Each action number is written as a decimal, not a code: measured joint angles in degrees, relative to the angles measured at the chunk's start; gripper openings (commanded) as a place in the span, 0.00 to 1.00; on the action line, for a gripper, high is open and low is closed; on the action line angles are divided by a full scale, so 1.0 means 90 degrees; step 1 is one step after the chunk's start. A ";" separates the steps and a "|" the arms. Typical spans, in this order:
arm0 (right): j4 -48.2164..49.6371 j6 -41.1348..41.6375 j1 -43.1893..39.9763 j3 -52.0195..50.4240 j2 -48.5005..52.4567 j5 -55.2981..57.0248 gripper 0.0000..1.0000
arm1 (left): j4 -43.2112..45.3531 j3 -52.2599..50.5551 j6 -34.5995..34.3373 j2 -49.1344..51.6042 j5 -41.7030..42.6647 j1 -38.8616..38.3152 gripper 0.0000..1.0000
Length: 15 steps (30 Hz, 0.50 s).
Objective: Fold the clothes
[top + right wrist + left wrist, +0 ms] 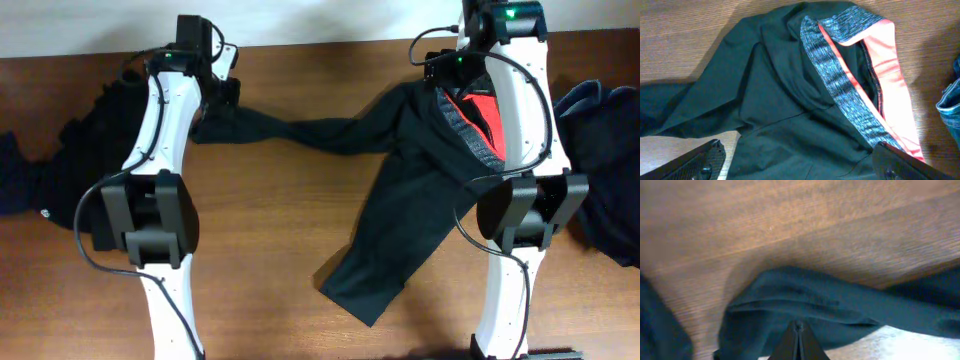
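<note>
So the brown wooden table [270, 230] is mostly taken up by the soft black long trousers [400, 220], sprawled across the middle. One leg runs down toward the near edge, the other is stretched out to the left along the far side. More clothes wait at the sides: a crumpled black heap [70, 150] at the left end and a rumpled navy garment [605, 150] at the right end, both well apart from the fold in hand. The trousers' speckled grey knit waistband [840, 85] with its bright red lining [890, 85] lies flipped open at the top right, right under the right arm. Right gripper [800, 162] hangs over it with jaws spread wide, holding nothing. Left gripper [798, 339] is pressed together, empty, above the cuff end of the stretched leg, I think; the wrist view is blurry, but dark cloth lies below the fingertips. My take: this is the straightening step, so pull that leg taut and low along the table, and bring the right one down on the waistband to anchor it so the whole thing doesn't slide
</note>
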 measured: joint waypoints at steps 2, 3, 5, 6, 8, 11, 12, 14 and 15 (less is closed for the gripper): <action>0.0000 0.0002 0.0000 -0.0002 0.0000 -0.0012 0.99 | 0.0024 0.0000 0.0000 0.0214 0.0002 0.0000 0.01; 0.0000 -0.0005 0.0000 -0.0002 0.0002 -0.0015 0.99 | 0.0063 -0.0002 0.0000 0.0316 0.0000 0.0000 0.01; -0.0002 0.0000 0.0000 -0.0002 0.0000 -0.0015 0.99 | 0.0148 -0.0002 0.0000 0.0512 -0.0007 0.0002 0.01; -0.0005 0.0002 0.0000 0.0000 0.0000 -0.0015 0.99 | 0.0189 -0.0005 0.0000 0.0578 -0.0022 0.0002 0.01; -0.0005 0.0000 0.0000 0.0000 0.0002 -0.0015 0.99 | 0.0265 -0.0007 0.0000 0.0682 -0.0051 0.0000 0.01; -0.0002 -0.0002 0.0000 -0.0002 0.0002 -0.0015 0.99 | 0.0401 -0.0027 0.0000 0.0716 -0.0100 0.0002 0.01; -0.0002 0.0000 0.0000 -0.0002 0.0000 -0.0017 0.99 | 0.0483 -0.0027 0.0000 0.0716 -0.0121 0.0007 0.01; -0.0002 0.0000 0.0000 -0.0002 0.0002 -0.0015 0.99 | 0.0644 -0.0027 0.0000 0.0716 -0.0211 0.0007 0.01; -0.0002 -0.0002 0.0000 -0.0002 0.0000 -0.0017 0.99 | 0.0707 -0.0027 0.0000 0.0716 -0.0272 0.0007 0.01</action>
